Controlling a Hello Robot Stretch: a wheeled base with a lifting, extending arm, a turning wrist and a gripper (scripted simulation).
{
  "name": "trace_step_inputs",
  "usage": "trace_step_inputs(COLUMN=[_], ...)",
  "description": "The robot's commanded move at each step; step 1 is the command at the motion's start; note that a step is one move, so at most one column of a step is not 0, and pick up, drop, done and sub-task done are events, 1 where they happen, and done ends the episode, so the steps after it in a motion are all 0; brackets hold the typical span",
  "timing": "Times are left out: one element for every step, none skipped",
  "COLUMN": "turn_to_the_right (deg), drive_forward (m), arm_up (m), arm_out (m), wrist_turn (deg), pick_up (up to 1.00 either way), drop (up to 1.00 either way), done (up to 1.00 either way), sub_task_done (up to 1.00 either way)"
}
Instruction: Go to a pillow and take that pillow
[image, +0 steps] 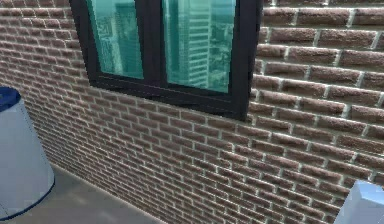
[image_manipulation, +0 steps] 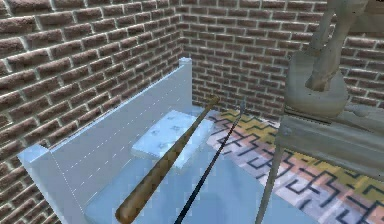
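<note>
A flat white pillow (image_manipulation: 165, 135) with a faint pale pattern lies at the head of a pale blue bed (image_manipulation: 230, 190), against the headboard (image_manipulation: 110, 140). A wooden baseball bat (image_manipulation: 165, 165) lies slantwise across the bed, and its thin end passes over the pillow's edge. Beside the bat, a thin dark rod (image_manipulation: 212, 160) lies in the same direction.
Brick walls (image: 300, 120) close in on all sides, with a dark-framed window (image: 165, 45) ahead. A white cylinder with a blue top (image: 18, 150) stands at the forward view's left. The robot's own grey arm is beside the bed over a patterned floor (image_manipulation: 250, 140).
</note>
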Motion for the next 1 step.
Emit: trace_step_inputs(turn_to_the_right=[0.0], drive_forward=[0.0], arm_up=[0.0], arm_out=[0.38], wrist_turn=[0.0], pick_up=[0.0], drop=[0.0], done=[0.0], sub_task_done=[0.0])
